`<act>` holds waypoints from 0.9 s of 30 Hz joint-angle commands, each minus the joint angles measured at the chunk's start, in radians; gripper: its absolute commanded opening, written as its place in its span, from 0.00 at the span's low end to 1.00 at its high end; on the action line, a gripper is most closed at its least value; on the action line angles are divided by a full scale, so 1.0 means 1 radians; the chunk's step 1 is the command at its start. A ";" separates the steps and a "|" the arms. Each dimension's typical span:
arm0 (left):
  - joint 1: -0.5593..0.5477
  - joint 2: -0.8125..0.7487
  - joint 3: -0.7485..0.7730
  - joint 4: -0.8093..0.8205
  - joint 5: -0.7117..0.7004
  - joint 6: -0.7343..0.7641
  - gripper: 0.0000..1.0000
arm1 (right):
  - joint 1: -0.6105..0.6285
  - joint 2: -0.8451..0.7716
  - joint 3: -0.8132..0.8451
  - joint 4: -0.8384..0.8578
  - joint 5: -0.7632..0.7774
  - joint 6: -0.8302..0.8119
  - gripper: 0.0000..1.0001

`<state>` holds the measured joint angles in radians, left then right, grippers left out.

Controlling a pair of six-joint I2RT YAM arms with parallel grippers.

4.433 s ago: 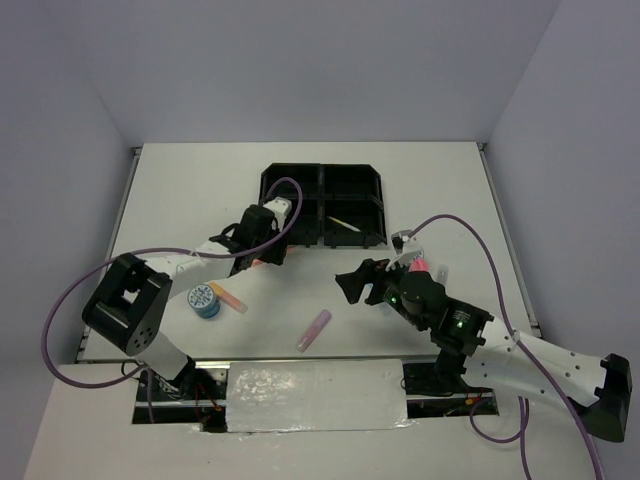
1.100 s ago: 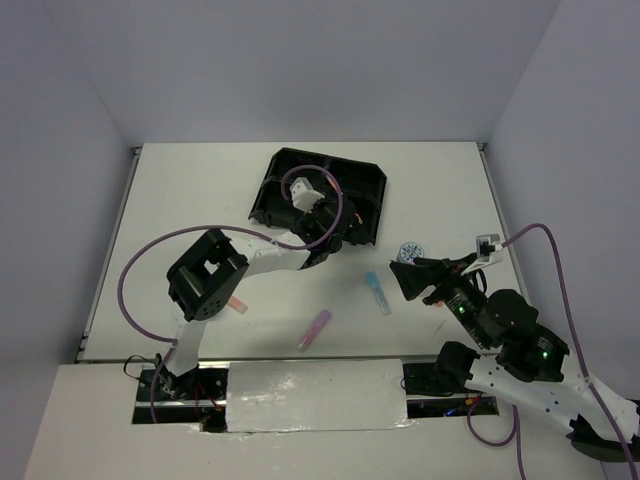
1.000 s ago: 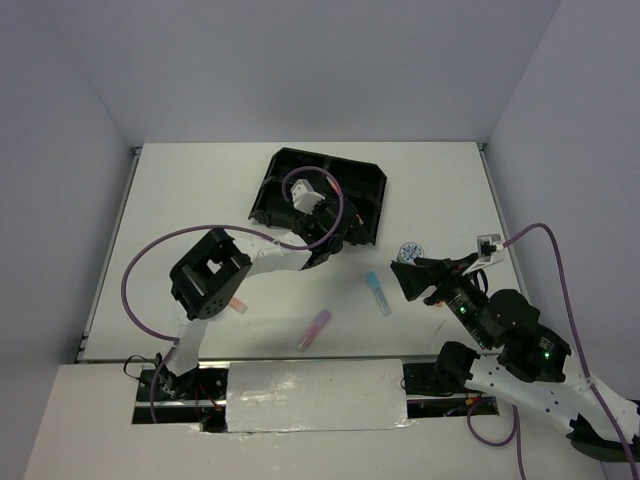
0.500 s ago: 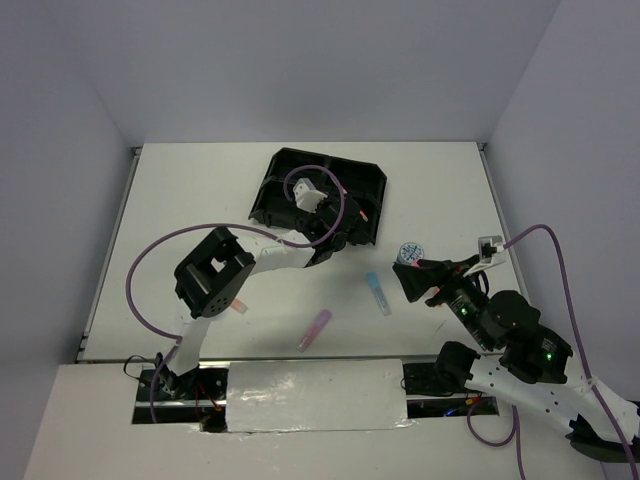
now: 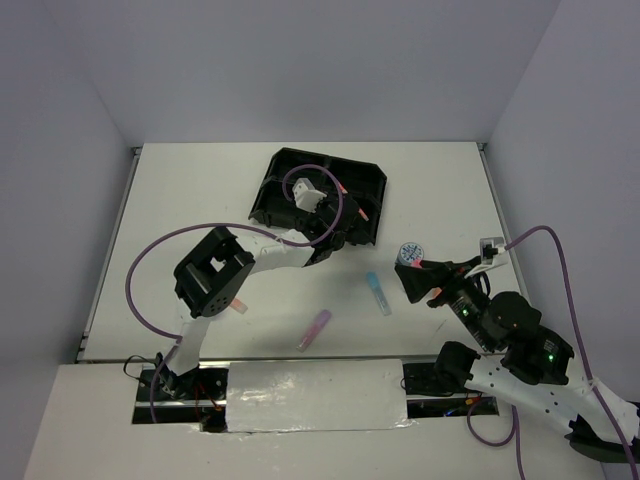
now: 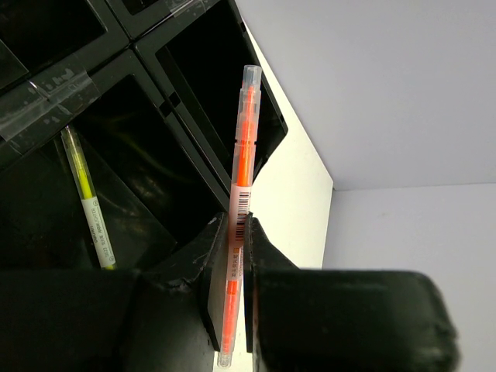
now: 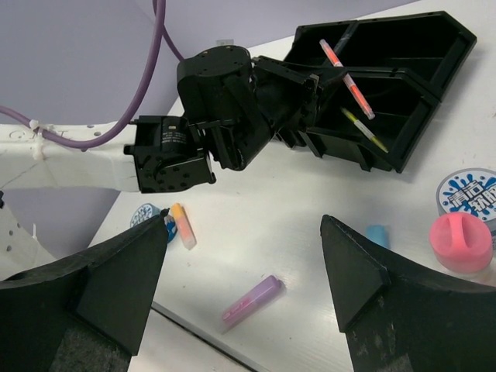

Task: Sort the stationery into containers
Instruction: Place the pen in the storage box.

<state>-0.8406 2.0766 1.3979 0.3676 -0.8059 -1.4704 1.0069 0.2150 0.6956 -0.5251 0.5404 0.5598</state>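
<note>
My left gripper [image 6: 235,225] is shut on a thin pink-orange pen [image 6: 242,163], held over the right side of the black tray [image 5: 375,176] of containers. The same pen [image 7: 346,77] shows above the tray in the right wrist view. A yellow pen [image 6: 89,203] lies in one compartment. My right gripper [image 7: 244,225] hangs open above the table with nothing between its fingers. Under it lie a purple marker [image 7: 252,299], a light blue marker [image 5: 378,293] and an orange marker [image 7: 183,225]. A pink-capped bottle [image 7: 463,242] and a blue-and-white tape roll [image 7: 469,195] stand at its right.
The tray sits askew, turned from the table's edges. A second tape roll [image 7: 149,215] peeks out beside the orange marker, partly behind my right finger. The left arm [image 5: 215,275] and its purple cable arch over the table's left middle.
Over the last second the left gripper has carried the pen a little to the right over the tray. The right gripper has drifted slightly right. Earlier the tray sat square.
</note>
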 commanded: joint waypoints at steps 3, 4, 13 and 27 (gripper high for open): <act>0.008 0.002 0.007 0.040 -0.006 0.010 0.10 | -0.007 -0.002 0.041 -0.001 0.018 -0.015 0.86; 0.008 0.002 0.007 0.044 -0.004 0.013 0.10 | -0.007 0.000 0.042 -0.003 0.018 -0.015 0.87; 0.009 0.008 0.013 0.047 0.010 0.019 0.10 | -0.005 0.000 0.050 -0.015 0.029 -0.024 0.87; 0.009 0.004 0.006 0.076 0.020 0.047 0.10 | -0.005 0.001 0.051 -0.013 0.030 -0.031 0.88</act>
<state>-0.8352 2.0766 1.3979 0.3843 -0.7795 -1.4460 1.0069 0.2150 0.7147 -0.5476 0.5510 0.5476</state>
